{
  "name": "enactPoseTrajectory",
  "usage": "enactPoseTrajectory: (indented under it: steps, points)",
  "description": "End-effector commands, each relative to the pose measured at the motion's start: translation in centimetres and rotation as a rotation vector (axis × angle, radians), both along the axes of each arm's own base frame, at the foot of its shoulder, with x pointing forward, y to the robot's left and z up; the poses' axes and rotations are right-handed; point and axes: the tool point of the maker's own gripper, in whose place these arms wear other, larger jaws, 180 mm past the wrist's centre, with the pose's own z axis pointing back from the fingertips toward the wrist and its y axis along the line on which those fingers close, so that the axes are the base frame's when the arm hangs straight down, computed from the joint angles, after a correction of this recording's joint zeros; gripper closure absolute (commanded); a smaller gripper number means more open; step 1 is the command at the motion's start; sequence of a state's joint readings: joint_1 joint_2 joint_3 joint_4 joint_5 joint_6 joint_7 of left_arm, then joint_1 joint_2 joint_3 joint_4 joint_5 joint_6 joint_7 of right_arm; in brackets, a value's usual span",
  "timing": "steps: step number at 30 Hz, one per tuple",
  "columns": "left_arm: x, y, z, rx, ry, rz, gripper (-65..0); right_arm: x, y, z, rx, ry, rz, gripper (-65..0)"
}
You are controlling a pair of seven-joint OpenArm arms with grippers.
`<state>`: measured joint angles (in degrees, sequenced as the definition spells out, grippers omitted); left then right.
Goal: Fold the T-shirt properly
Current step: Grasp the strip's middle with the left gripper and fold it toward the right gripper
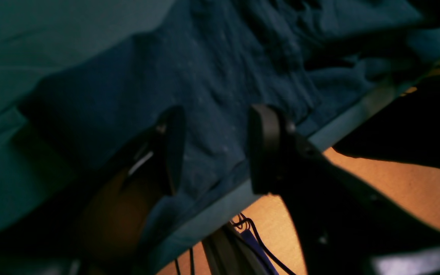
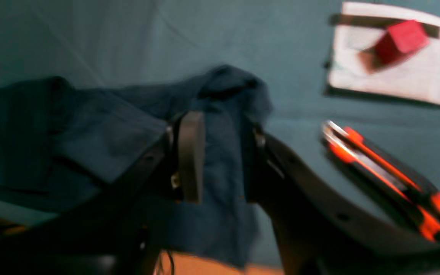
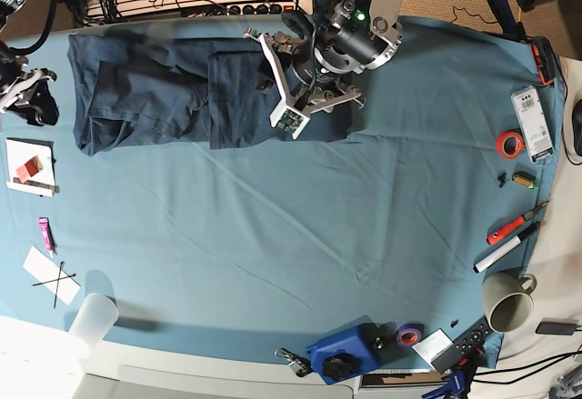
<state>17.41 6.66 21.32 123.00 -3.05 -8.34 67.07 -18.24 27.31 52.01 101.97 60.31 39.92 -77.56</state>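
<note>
The dark navy T-shirt (image 3: 145, 90) lies crumpled along the far left part of the teal table cloth (image 3: 273, 235). In the left wrist view the T-shirt (image 1: 223, 76) reaches the table's edge. My left gripper (image 1: 218, 152) stands open there, and cloth lies below its fingers. The base view shows this left gripper (image 3: 296, 108) at the shirt's right end. My right gripper (image 2: 221, 160) is opening near a bunched fold of the T-shirt (image 2: 90, 130), which lies beyond its fingers. From the base view, the right gripper (image 3: 27, 99) is at the table's left edge.
A white sheet with a red block (image 2: 391, 57) and an orange-and-black tool (image 2: 387, 172) lie near my right gripper. The table's edge (image 1: 342, 130) runs just behind my left gripper. A white cup (image 3: 95, 317), a mug (image 3: 509, 301), tape (image 3: 509, 143) and pens lie around the sides.
</note>
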Motion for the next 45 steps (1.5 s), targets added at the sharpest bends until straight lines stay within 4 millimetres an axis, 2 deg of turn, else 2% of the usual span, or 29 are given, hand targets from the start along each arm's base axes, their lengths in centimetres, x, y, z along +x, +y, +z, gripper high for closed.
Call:
enactPoseTrajectory:
  steps: [1,5,6,9,15,22,25,30,35,39,45]
  points:
    - [0.4,-0.5,1.2,-0.036,-0.030,0.004,-25.6,0.6,-0.2,1.4,-0.020,-0.041,0.014,-19.1]
    - [0.3,-0.6,1.1,-0.042,-0.028,0.004,-25.6,-0.1,-0.3,0.7,-0.026,0.001,0.013,-36.7]
    - [0.3,-0.6,1.1,-0.042,-0.027,0.004,-25.6,-0.3,-0.4,0.5,-0.032,0.013,0.010,-39.4]
    - [0.1,-0.6,1.0,-0.045,-0.024,0.006,-25.6,-0.9,-0.7,0.0,-0.050,0.057,0.004,-39.7]
    - [-0.2,-1.1,1.2,-0.079,-0.014,-0.003,-25.6,-0.3,-0.7,-0.1,0.010,0.010,-0.008,-39.7]
    - [-0.4,-1.4,1.4,-0.094,-0.014,-0.016,-25.6,-1.1,-2.1,-3.3,0.144,0.075,-0.091,-39.7]
    - [-0.4,-1.4,1.4,-0.094,-0.014,-0.016,-25.6,-0.5,-1.9,-3.9,0.262,0.043,-0.109,-39.7]
    - [-0.4,-1.4,1.4,-0.095,-0.015,-0.016,-25.6,-1.0,-1.6,-7.6,0.394,0.127,-0.141,-39.7]
    - [-0.4,-1.4,1.4,-0.095,-0.016,-0.016,-25.6,-2.1,1.1,-11.6,0.468,0.281,-0.089,-39.7]
    - [-0.4,-1.4,1.4,-0.095,-0.016,-0.016,-25.6,-1.3,3.1,-11.4,0.540,0.259,-0.039,-39.7]
    - [-0.3,-1.4,1.5,-0.099,-0.021,-0.014,-25.6,-0.5,3.7,-10.4,0.594,0.203,-0.027,-39.6]
